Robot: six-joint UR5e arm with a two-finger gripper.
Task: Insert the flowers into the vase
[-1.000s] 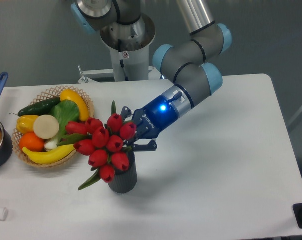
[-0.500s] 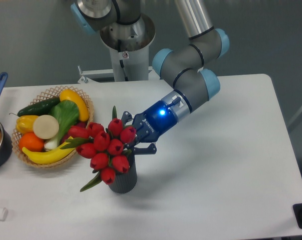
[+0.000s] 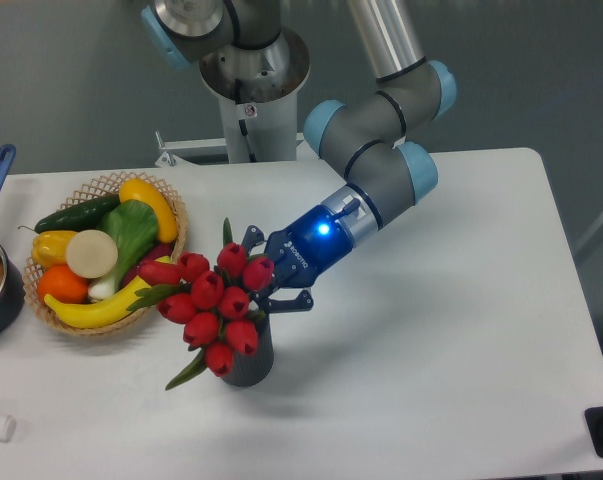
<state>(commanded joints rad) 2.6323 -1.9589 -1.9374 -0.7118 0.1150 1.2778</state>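
The claw (image 3: 266, 280) is clamped on the flowers (image 3: 213, 305), holding them by the stems just behind the red buds. The arm comes in low and tilted, so the bunch leans to the left, its heads hanging over the mouth of the vase (image 3: 251, 360). The vase stands upright on the tabletop (image 3: 441, 340), directly under the bunch, and the buds hide its rim. I judge the stems are partly inside, but this cannot be seen. The claw holds high on the stems, probably to leave their lower part free for entering.
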